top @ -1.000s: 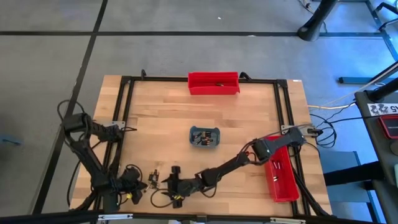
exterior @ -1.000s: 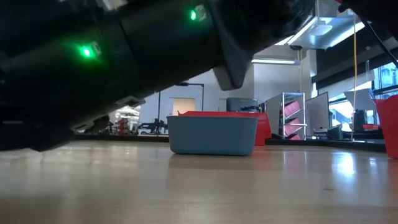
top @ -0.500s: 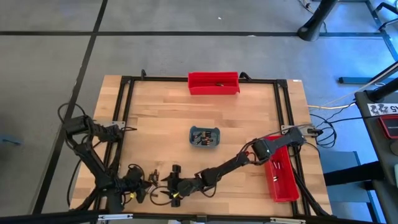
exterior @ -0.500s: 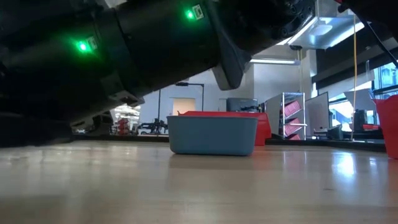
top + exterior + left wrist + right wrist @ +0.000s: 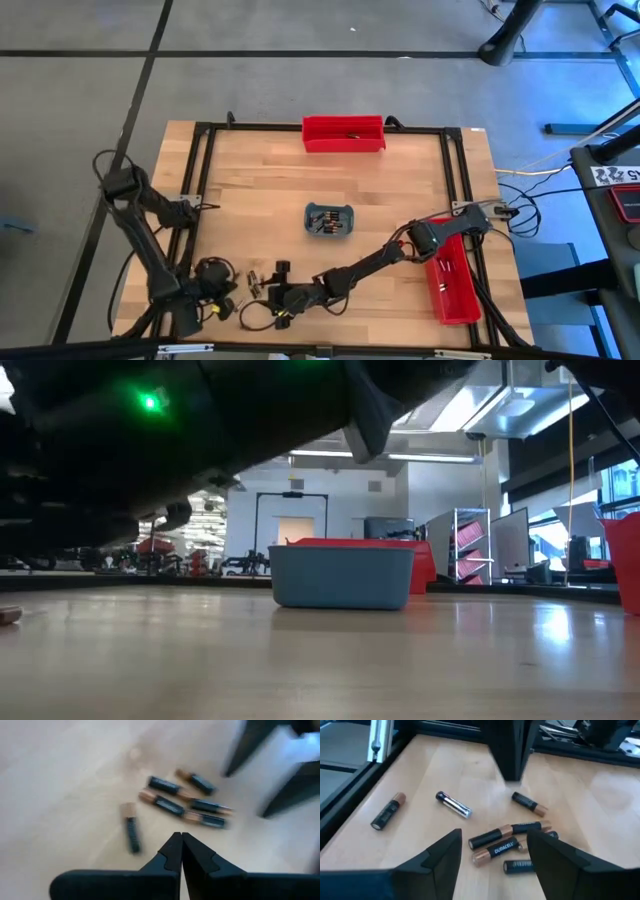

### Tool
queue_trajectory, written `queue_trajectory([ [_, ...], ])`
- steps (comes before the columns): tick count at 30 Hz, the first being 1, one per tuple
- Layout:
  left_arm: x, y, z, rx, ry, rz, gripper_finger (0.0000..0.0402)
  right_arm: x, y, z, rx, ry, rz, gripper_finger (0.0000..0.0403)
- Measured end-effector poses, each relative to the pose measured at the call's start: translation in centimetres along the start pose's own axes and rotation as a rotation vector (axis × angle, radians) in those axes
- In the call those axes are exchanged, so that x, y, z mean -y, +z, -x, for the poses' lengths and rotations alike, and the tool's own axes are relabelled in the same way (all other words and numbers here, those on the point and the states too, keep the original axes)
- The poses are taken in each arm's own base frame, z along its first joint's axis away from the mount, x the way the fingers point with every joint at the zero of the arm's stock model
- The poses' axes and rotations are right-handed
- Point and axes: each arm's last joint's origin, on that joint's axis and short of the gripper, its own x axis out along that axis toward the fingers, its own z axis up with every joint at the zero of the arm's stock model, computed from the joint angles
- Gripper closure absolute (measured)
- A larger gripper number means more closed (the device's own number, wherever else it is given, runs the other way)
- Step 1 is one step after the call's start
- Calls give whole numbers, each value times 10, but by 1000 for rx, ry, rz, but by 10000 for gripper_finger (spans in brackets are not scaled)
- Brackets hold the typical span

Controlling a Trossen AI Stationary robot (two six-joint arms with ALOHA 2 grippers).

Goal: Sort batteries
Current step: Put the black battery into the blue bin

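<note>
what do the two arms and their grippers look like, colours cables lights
Both arms are dark, jointed tubes with black cables looping beside them. The left gripper has two matte black fingers tapering to thin pointed tips. The right gripper has broader black wedge-shaped fingers. A small green light glows on a dark arm housing.

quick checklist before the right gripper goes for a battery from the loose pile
1. Right gripper open: ok, jaws wide apart.
2. Right gripper holds nothing: ok.
3. Loose batteries ahead of its fingers: ok, on the table.
4. One battery clear of the rest: ok, though the nearest ones lie bunched, some touching.
5. Left gripper out of the way: not ok, shut, close over the same pile.
6. Red bin has room: ok.
</note>
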Motion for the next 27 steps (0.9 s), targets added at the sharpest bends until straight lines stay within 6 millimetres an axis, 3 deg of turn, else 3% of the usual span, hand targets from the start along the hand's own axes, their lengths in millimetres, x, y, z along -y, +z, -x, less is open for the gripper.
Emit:
queue_trajectory([
  [3, 9, 12, 20, -35, 23, -28, 400, 0, 1, 0, 0, 7, 3, 178],
  [7, 25, 16, 32, -55, -23, -2, 400, -2, 0, 1, -11, 50, -10, 178],
  [12, 26, 13, 29, -54, -7, 173, 400, -11, -3, 4, -60, 180, -123, 178],
  [17, 26, 12, 27, -48, 0, 277, 400, -41, -3, 19, -108, 352, -189, 178],
  [22, 30, 9, 25, -55, -21, 316, 400, -59, 0, 39, -177, 339, -114, 178],
  [27, 34, 7, 25, -71, -56, 313, 400, -66, 0, 46, -174, 237, -19, 178],
])
